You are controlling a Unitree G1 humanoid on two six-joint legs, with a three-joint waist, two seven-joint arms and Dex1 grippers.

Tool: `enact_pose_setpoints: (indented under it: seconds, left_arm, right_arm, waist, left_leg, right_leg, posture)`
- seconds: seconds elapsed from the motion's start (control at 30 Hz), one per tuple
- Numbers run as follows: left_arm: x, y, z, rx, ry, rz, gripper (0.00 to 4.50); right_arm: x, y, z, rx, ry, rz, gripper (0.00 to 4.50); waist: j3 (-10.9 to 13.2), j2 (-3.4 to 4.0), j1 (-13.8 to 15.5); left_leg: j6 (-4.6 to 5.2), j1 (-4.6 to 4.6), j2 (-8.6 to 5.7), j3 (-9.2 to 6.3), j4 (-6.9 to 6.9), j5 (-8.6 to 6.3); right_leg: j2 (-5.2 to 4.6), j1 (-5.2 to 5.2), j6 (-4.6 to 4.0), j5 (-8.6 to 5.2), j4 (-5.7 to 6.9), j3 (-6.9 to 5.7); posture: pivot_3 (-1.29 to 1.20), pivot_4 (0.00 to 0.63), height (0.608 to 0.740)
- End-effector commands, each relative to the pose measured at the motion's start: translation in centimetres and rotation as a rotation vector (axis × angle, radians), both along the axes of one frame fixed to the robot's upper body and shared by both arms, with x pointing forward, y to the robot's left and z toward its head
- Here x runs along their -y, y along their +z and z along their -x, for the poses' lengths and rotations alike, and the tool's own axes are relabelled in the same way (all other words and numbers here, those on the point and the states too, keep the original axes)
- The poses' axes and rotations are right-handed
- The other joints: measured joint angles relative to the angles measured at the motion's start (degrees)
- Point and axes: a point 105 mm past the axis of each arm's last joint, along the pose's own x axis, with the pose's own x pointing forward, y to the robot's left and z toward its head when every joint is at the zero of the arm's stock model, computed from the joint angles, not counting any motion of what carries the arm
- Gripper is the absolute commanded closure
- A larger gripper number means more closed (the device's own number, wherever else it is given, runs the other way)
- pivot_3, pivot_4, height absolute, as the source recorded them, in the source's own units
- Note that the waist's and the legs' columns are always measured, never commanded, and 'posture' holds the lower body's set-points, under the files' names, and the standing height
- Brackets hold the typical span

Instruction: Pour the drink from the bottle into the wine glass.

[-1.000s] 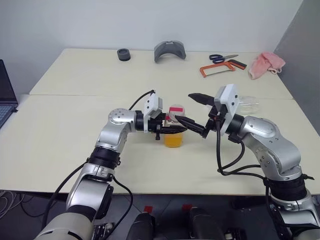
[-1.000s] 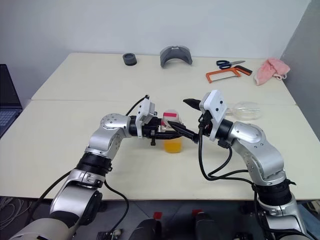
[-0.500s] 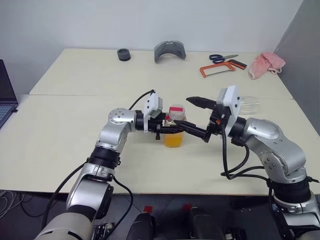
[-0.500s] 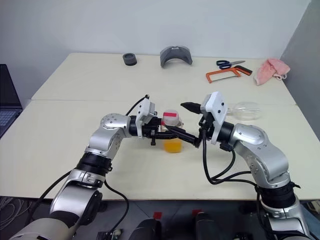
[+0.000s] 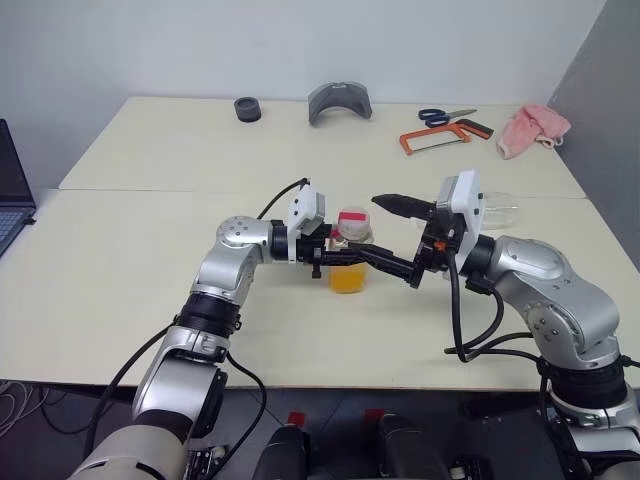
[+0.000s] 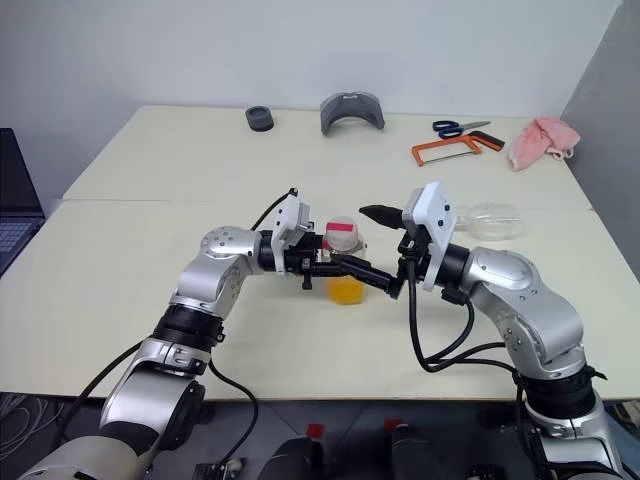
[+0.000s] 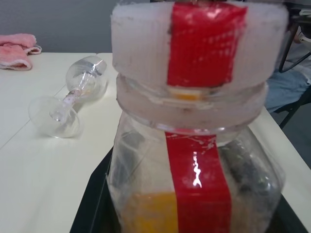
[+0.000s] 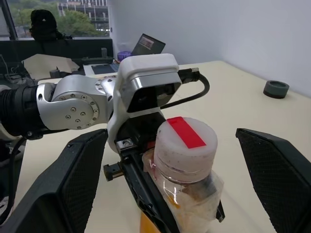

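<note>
My left claw [image 5: 345,257] is closed tight on the bottle [image 5: 350,262], which is held upright above the table [image 5: 150,260] with its cap [image 8: 185,140] on and the red stripe running over it. The drink [image 5: 347,280] fills only the low part of the bottle. This grip is the same as one second ago, and the bottle has not shifted.

My right claw [image 5: 398,240] is spread as wide as it goes and holds nothing. One finger [image 5: 397,204] is above the cap level, the other finger [image 5: 393,266] reaches close to the bottle's side. Compared with one second ago, this claw has rolled a little and its white wrist sits slightly further from the bottle.

The wine glass [image 7: 73,97] lies on its side on the table, beyond the bottle, behind my right wrist, as before.
</note>
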Motion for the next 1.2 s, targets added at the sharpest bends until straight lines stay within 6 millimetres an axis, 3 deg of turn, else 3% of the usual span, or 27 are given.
enact_pose_setpoints:
  seconds: [0.03, 0.7, 0.83, 1.0, 1.2]
  left_arm:
    - [0.4, 1.8, 0.4, 0.056, -0.024, 0.048, 2.85]
    - [0.8, 1.6, 0.7, 0.050, -0.037, 0.051, 2.85]
    - [0.8, 1.5, 0.7, 0.050, -0.036, 0.049, 2.85]
    - [0.7, 1.4, 0.7, 0.049, -0.033, 0.047, 2.85]
    - [0.7, 1.3, 0.7, 0.048, -0.032, 0.047, 2.85]
  right_arm:
    - [-0.3, 1.1, 0.3, 0.028, 0.003, -0.025, 0.00]
    - [-1.2, 0.9, -1.8, -0.031, -0.019, -0.036, 0.00]
    - [-1.2, 0.9, -1.8, -0.036, -0.014, -0.036, 0.81]
    - [-1.4, 0.9, -1.8, -0.028, -0.007, -0.030, 2.59]
    - [-1.4, 0.7, -1.5, 0.134, -0.027, 0.074, 2.66]
  waist:
    - [0.0, 0.00, 0.0]
    - [0.0, 0.00, 0.0]
    - [0.0, 0.00, 0.0]
    - [0.0, 0.00, 0.0]
    - [0.0, 0.00, 0.0]
  left_leg:
    - [0.00, 0.00, 0.00, 0.00, 0.00, 0.00]
    - [0.00, 0.00, 0.00, 0.00, 0.00, 0.00]
    - [0.00, 0.00, 0.00, 0.00, 0.00, 0.00]
    - [0.00, 0.00, -0.01, 0.00, 0.00, 0.00]
    - [0.00, 0.00, -0.02, 0.01, 0.00, 0.00]
  right_leg:
    - [0.00, 0.00, 0.00, 0.00, 0.00, 0.00]
    - [0.00, 0.00, 0.00, 0.00, 0.00, 0.00]
    - [0.00, 0.00, 0.00, 0.00, 0.00, 0.00]
    - [0.00, 0.00, 0.00, 0.00, 0.00, 0.00]
    - [0.00, 0.00, 0.00, 0.00, 0.00, 0.00]
  posture:
    - [0.00, 0.150, 0.740]
    - [0.00, 0.150, 0.740]
    - [0.00, 0.150, 0.740]
    - [0.00, 0.150, 0.740]
    - [0.00, 0.150, 0.740]
